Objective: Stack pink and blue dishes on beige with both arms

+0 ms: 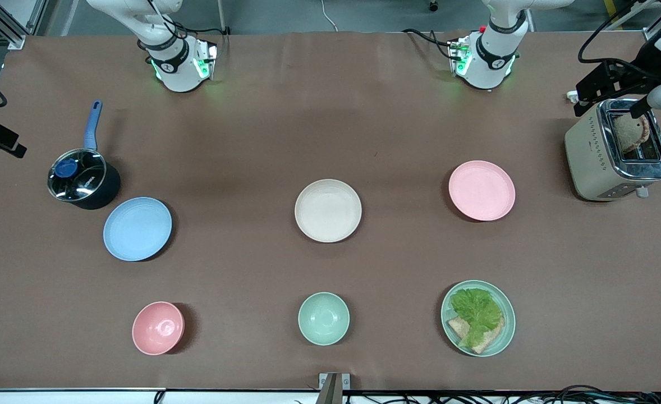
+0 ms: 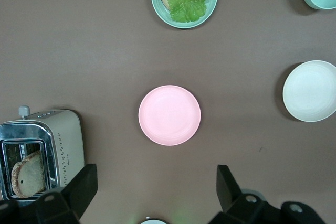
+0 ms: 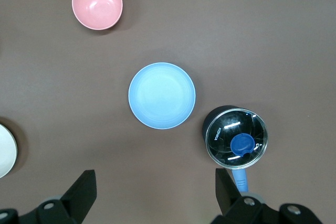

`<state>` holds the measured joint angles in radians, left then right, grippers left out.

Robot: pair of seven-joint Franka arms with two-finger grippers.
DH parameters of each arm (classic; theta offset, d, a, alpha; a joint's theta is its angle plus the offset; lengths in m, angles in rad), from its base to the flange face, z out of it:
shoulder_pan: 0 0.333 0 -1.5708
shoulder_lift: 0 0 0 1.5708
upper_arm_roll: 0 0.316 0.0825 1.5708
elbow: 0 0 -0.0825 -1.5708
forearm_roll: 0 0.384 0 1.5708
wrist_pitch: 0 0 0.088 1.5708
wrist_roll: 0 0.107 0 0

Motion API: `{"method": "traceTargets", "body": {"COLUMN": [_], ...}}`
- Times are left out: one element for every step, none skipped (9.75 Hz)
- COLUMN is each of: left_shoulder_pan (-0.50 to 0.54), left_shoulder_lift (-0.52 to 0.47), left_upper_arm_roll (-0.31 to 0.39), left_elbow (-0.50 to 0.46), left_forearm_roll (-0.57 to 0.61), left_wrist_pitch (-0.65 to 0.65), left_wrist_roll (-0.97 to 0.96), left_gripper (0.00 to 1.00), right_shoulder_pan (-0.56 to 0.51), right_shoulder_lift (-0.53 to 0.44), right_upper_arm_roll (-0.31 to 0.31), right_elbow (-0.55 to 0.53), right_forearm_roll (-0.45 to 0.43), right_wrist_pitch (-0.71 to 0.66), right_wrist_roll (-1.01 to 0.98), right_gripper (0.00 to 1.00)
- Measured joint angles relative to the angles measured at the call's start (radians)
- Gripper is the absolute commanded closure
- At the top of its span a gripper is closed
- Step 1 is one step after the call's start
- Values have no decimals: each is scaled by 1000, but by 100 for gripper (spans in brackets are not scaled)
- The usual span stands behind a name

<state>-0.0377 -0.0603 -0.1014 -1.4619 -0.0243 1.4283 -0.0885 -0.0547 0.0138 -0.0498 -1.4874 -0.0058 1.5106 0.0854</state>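
The cream-beige plate (image 1: 328, 210) lies at the table's middle. Toward the left arm's end lies the pale pink plate (image 1: 481, 190), and toward the right arm's end the light blue plate (image 1: 137, 228). All three lie flat, apart and bare. My left gripper (image 2: 156, 190) hangs open, high over the table beside the pink plate (image 2: 169, 115), with nothing between its fingers. My right gripper (image 3: 155, 192) is likewise open and high, beside the blue plate (image 3: 161, 95). Both grippers show in the front view.
A dark pot (image 1: 82, 177) with a glass lid and blue handle stands next to the blue plate. A toaster (image 1: 616, 148) holding bread stands at the left arm's end. Nearer the front camera are a pink bowl (image 1: 157, 327), a mint bowl (image 1: 324, 318) and a mint plate (image 1: 506, 332) with lettuce.
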Motion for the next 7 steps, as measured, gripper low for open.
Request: {"method": "traceTargets", "body": {"left_shoulder_pan": [0, 0, 0, 0, 0, -1, -1], "left_shoulder_lift": [0, 0, 1, 4, 12, 23, 40], "left_upper_arm_roll": [0, 0, 1, 6, 19, 45, 82], "left_elbow": [0, 0, -3, -7, -9, -14, -24], "left_forearm_roll": [0, 0, 0, 0, 0, 0, -4], "left_wrist_pitch": [0, 0, 0, 1, 3, 7, 20], "left_wrist_roll": [0, 0, 0, 0, 0, 3, 31], "left_gripper": [0, 0, 0, 0, 0, 0, 0], "right_shoulder_pan": [0, 0, 0, 0, 0, -1, -2], "right_shoulder_lift": [0, 0, 0, 0, 1, 9, 28], "right_upper_arm_roll": [0, 0, 0, 0, -1, -1, -6], "right_elbow": [0, 0, 0, 0, 0, 0, -1], "right_forearm_roll": [0, 0, 0, -1, -1, -1, -1], "right_wrist_pitch": [0, 0, 0, 3, 4, 6, 10], "right_wrist_roll": [0, 0, 0, -9, -20, -33, -63], "right_gripper": [0, 0, 0, 0, 0, 0, 0]}}
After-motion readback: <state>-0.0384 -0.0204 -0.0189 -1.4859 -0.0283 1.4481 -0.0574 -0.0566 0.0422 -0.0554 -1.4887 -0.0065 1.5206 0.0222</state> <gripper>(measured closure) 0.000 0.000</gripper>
